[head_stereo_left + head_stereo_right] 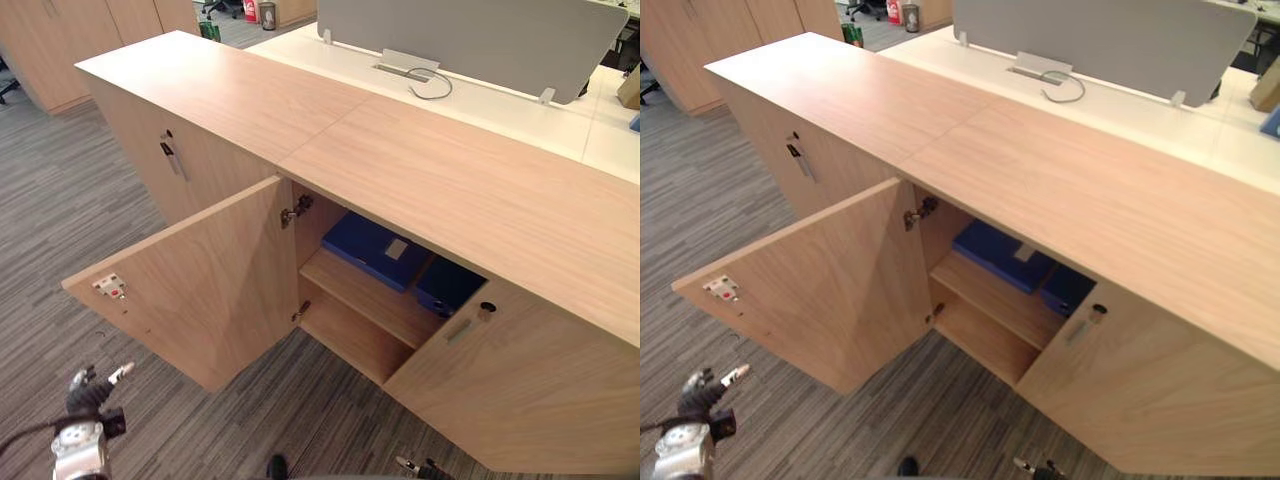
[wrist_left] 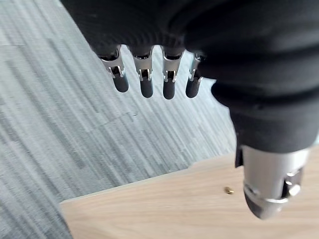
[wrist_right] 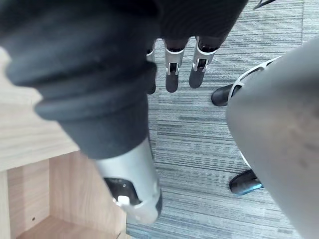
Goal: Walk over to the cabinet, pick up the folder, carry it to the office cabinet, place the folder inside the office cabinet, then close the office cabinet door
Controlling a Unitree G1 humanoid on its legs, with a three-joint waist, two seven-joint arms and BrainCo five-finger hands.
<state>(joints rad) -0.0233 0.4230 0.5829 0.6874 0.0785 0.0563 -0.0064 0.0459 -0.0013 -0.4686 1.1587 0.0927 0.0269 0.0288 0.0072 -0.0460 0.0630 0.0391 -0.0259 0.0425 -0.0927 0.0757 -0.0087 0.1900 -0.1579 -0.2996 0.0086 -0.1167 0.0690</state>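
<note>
Folder (image 1: pixel 368 250) blue, flat on shelf (image 1: pixel 372 302), pale label (image 1: pixel 397 249), left hand (image 2: pixel 146 82), right hand (image 3: pixel 172 74) both slack

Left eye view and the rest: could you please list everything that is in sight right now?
Cabinet: one, light wood, straight ahead.
Left door: one, light wood, swung wide open.
Right door: one, light wood, shut.
Folder: one, blue, on the shelf inside.
Dark blue item: one, right of the folder.
Desk: one, white, behind the cabinet.
Screen: one, grey, on the desk.
Carpet: grey, striped.
Left hand: open, over carpet.
Right hand: open, over carpet.
</note>
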